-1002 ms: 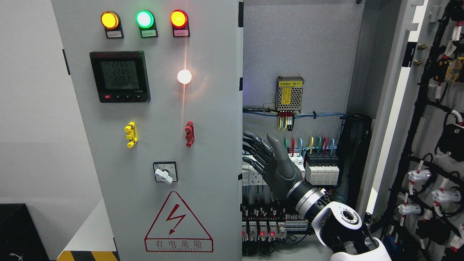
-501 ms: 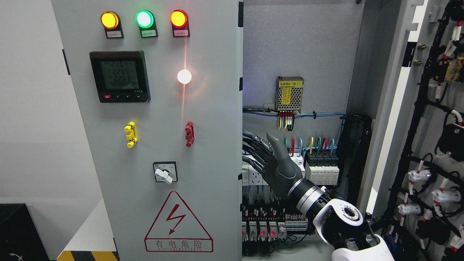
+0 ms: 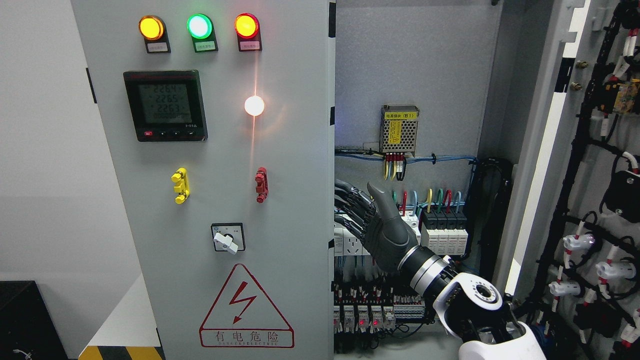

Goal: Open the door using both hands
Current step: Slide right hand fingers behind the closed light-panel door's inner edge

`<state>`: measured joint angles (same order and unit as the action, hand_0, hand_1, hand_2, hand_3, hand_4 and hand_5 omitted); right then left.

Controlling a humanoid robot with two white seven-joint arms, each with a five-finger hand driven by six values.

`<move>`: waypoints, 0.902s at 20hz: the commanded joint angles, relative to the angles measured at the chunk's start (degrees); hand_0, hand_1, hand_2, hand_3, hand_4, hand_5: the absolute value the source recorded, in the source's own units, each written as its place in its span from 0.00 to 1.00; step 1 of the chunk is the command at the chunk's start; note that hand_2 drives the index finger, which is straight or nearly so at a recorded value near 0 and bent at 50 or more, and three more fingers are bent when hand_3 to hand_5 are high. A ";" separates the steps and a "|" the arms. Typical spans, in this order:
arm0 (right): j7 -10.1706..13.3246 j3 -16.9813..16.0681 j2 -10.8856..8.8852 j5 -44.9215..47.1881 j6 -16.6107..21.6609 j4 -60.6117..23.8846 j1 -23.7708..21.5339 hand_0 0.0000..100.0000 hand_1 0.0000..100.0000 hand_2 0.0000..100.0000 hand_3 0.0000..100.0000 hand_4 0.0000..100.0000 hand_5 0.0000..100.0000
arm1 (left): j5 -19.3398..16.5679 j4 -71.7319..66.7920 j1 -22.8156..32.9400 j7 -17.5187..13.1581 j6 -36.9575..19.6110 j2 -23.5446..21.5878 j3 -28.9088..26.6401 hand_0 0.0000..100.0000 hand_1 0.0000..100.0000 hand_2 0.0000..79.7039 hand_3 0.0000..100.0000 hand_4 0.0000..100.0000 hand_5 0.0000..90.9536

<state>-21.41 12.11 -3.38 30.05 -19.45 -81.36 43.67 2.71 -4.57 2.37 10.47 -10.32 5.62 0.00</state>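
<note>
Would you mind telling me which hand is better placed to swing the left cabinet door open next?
The right hand: its open fingers reach to the left door's free edge, inside the cabinet. The left hand is not in view.

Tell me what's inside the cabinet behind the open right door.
Inside the cabinet: a mesh power supply, blue wiring, breakers and terminal rows. The right robot hand covers some white modules; the closed left door hides everything behind it.

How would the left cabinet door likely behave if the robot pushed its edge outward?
The left door would probably swing stiffly as one rigid sheet. It likely feels heavy, carrying a meter, lamps and switches. The right hand, fingers by its edge, may slip on smooth paint.
</note>
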 commanded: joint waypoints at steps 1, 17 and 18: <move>-0.12 0.19 -1.89 0.01 0.02 0.06 0.10 0.19 0.00 0.00 0.00 0.00 0.00 | 0.10 0.00 0.00 -0.01 -0.05 0.00 -1.23 0.00 0.00 0.00 0.00 0.00 0.00; -3.02 -0.07 -1.89 -0.35 0.11 4.18 3.00 0.19 0.00 0.00 0.00 0.00 0.00 | 0.01 0.00 0.00 -0.01 -0.05 0.00 -1.23 0.00 0.00 0.00 0.00 0.00 0.00; -3.02 -0.16 -1.89 -0.35 0.11 4.62 3.08 0.19 0.00 0.00 0.00 0.00 0.00 | 0.01 0.00 0.00 -0.01 -0.05 0.00 -1.23 0.00 0.00 0.00 0.00 0.00 0.00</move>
<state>-25.05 12.15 -4.92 29.83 -19.39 -79.71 45.72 2.73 -4.57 2.37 10.47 -10.34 5.62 0.00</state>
